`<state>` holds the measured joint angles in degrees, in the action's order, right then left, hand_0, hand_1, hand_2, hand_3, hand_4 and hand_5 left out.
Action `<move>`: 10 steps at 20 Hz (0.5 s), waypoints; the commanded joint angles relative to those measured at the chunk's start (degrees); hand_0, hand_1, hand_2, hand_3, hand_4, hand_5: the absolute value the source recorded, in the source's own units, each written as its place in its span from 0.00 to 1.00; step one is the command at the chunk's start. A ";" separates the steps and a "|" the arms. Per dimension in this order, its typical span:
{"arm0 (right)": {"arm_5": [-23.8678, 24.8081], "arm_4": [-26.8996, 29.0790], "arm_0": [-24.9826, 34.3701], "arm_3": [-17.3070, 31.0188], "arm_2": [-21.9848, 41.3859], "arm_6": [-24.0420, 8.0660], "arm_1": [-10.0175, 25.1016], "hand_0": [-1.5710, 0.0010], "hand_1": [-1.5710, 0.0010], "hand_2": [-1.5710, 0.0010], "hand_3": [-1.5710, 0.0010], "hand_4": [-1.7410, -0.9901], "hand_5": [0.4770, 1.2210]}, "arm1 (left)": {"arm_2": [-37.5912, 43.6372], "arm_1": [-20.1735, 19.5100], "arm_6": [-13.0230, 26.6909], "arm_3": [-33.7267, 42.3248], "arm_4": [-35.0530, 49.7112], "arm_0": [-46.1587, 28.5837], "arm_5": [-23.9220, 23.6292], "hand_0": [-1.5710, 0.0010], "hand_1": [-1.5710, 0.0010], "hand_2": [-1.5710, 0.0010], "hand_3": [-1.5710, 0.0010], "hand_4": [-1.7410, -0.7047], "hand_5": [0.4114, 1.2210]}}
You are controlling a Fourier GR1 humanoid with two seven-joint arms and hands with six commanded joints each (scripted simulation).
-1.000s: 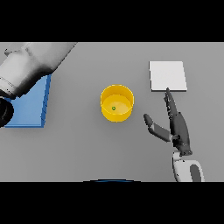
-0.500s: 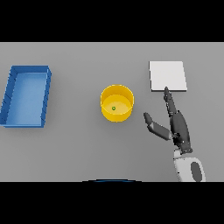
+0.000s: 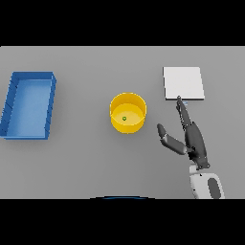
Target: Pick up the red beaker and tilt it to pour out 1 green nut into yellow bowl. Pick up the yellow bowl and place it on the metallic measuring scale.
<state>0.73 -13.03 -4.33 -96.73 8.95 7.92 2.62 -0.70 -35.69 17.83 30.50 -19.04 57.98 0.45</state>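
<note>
The yellow bowl [image 3: 128, 113] stands upright near the centre of the frame on the grey bench [image 3: 95, 162], with one green nut [image 3: 124, 118] lying on its floor. The right hand [image 3: 190, 139] sits at the lower right, to the right of the bowl and apart from it; its fingers are stretched straight up and a little to the left and its thumb is spread out to the left (it holds nothing). The fingertips [image 3: 180, 100] reach the lower edge of the metallic measuring scale [image 3: 183, 83], a pale square plate in the upper right. A blue tray [image 3: 11, 103] lies at the left edge of the frame, well apart from the bowl.
</note>
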 commanded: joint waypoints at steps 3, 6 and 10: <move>-0.06 -0.01 -0.37 -0.57 -0.59 0.39 1.15 1.00 1.00 1.00 1.00 0.79 0.27 | 0.78 1.59 1.59 10.55 3.61 -10.96 -2.90 0.00 0.00 0.00 0.00 0.00 1.00; -0.01 -0.41 0.26 0.15 -0.26 -0.20 0.88 1.00 1.00 1.00 1.00 0.75 0.27 | 1.18 3.04 4.39 18.46 5.70 -19.07 -4.98 0.00 0.00 0.00 0.00 0.00 0.96; -0.45 0.39 -0.05 0.21 -0.55 0.37 0.98 1.00 1.00 1.00 1.00 0.77 0.26 | 1.34 4.02 8.19 26.60 7.43 -26.09 -6.52 0.00 0.00 0.00 0.00 0.00 0.71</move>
<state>0.28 -12.64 -4.37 -96.52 8.40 8.22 3.59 0.64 -31.66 25.96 57.09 -11.60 31.88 -6.03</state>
